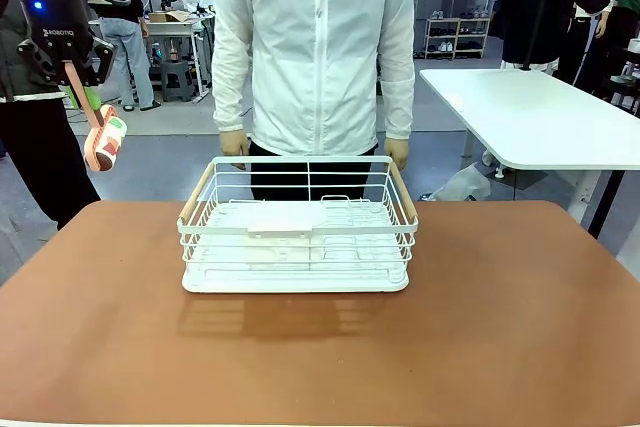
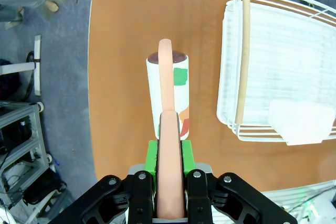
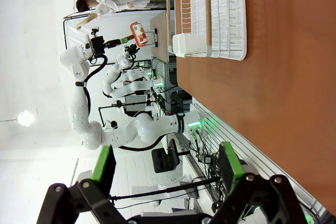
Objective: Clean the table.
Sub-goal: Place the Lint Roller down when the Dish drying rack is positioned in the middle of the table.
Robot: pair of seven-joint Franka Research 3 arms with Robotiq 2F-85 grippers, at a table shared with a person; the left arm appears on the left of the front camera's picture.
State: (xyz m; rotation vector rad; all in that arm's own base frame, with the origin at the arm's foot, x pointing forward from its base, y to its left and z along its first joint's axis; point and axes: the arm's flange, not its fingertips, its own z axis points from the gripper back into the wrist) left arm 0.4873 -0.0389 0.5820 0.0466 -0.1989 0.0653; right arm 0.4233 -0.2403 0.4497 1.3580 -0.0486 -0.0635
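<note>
Up front, the left claw (image 1: 88,97), marked ROBOTIQ, is seen raised at the far left, shut on a lint roller (image 1: 104,143). From its wrist, the roller is held above the bare brown table (image 2: 126,51); no wiping is judged done yet. Lastly, the right claw (image 3: 167,167) is seen wide open, empty.

The left gripper (image 2: 170,153) is clamped on the pink handle (image 2: 169,145) of a lint roller (image 2: 169,94), whose white roll with green and red print sits just beyond the green pads (image 2: 151,156). Below the roller lies the table (image 2: 121,51), its edge to the gripper's left. To the gripper's right stands a white wire basket (image 2: 273,61) with a wooden handle (image 2: 242,61).
</note>
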